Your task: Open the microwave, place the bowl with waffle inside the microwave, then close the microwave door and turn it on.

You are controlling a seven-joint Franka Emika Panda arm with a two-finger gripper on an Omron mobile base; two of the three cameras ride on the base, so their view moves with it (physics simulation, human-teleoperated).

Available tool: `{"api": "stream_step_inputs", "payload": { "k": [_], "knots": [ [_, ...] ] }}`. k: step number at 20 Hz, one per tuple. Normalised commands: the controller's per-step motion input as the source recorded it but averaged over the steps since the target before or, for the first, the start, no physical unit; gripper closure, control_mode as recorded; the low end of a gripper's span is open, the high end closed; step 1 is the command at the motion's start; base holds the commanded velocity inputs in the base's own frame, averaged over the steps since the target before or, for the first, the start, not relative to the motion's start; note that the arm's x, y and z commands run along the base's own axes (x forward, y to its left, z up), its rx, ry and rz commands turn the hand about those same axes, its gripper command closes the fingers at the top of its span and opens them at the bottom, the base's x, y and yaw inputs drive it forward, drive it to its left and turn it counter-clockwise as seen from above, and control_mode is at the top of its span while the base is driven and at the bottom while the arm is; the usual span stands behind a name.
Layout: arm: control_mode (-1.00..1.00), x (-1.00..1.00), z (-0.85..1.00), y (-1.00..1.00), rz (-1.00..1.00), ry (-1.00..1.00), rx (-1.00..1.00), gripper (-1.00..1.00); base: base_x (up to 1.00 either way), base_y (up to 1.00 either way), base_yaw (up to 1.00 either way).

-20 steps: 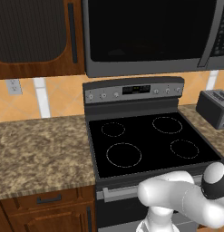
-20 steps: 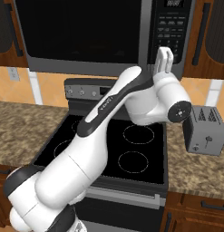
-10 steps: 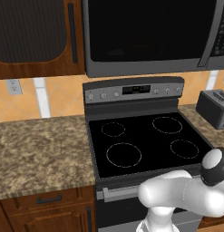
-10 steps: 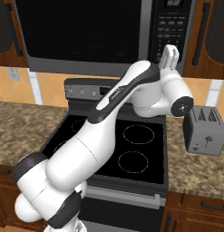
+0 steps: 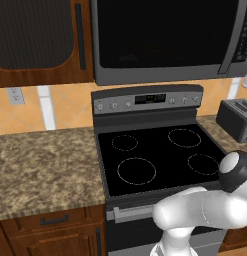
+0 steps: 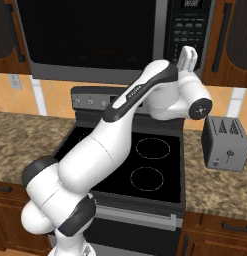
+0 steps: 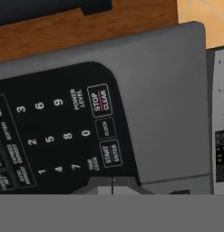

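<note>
Microwave door [image 6: 90,35] shut. Hand [image 6: 187,56] clenched, holds nothing, at button panel [image 7: 63,131]. Start button [image 7: 110,153], at 12 o'clock from fingertips, hard, flat: needs soft poke, no grab.

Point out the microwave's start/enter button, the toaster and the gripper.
start/enter button [image 7: 110,153], hand view, its centre.
toaster [image 6: 225,147], right base view, front face.
gripper [image 6: 188,55], right base view, shut fingertips.
</note>
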Motion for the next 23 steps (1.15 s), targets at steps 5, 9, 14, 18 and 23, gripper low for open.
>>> {"api": "stream_step_inputs", "payload": {
  "k": [5,9,14,18,23],
  "knots": [
    [-1.0,0.44,0.0,0.0,0.0,0.03,0.0,1.0,0.0,0.0,0.0],
    [-1.0,0.69,0.0,0.0,0.0,0.11,0.0,1.0,0.0,0.0,0.0],
    [-1.0,0.83,-0.01,0.0,0.0,0.16,0.0,1.0,0.0,0.0,0.0],
    [-1.0,0.49,-0.26,0.02,0.0,0.08,0.0,1.0,0.0,0.0,0.0],
    [-1.0,-0.36,-0.77,0.43,0.0,-0.16,-0.14,1.0,0.0,0.0,0.0]
  ]
}}
